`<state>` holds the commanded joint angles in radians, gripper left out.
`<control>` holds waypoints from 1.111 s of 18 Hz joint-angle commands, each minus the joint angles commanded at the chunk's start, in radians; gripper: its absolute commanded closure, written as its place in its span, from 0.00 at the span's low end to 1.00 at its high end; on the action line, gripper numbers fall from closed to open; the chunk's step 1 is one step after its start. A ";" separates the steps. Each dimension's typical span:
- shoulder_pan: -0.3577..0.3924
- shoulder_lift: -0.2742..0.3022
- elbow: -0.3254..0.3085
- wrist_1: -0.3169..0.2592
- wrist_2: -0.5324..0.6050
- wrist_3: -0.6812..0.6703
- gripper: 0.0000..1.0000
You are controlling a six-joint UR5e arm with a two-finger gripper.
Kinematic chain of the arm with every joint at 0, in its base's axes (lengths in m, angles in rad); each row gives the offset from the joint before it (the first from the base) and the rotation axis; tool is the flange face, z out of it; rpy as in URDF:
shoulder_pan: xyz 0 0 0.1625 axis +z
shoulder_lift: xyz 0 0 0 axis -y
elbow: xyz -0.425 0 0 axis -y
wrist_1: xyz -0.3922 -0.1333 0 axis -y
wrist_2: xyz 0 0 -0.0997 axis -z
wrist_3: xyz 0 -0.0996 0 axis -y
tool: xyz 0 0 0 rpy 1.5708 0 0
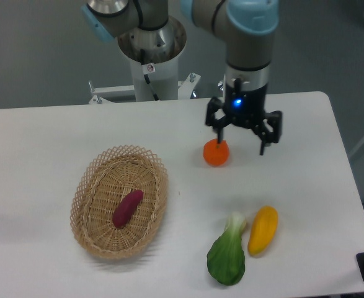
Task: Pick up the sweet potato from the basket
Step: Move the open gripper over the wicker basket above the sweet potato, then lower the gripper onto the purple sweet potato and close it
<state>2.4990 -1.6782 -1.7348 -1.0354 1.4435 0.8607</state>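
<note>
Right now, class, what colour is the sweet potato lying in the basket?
Reddish-purple. The sweet potato shows best in the fixed camera view, against the tan basket.

We note a white counter (pixel 57 136). Directly on it: basket (pixel 90 233) at left; orange (pixel 216 153) near centre; bok choy (pixel 227 259) and yellow vegetable (pixel 263 230) just beside each other toward the front right.

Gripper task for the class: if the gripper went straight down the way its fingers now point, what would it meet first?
Probably the bare table. The gripper hangs open, fingers pointing down. The orange overlaps the finger on the picture's left, so that finger might clip it first; depth is unclear from this one view.
</note>
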 joint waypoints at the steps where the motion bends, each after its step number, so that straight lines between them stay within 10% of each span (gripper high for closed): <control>1: -0.017 0.000 -0.014 0.002 0.000 -0.024 0.00; 20: -0.331 -0.264 -0.046 0.210 0.055 -0.210 0.00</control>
<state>2.1676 -1.9419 -1.7810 -0.8255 1.4987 0.6506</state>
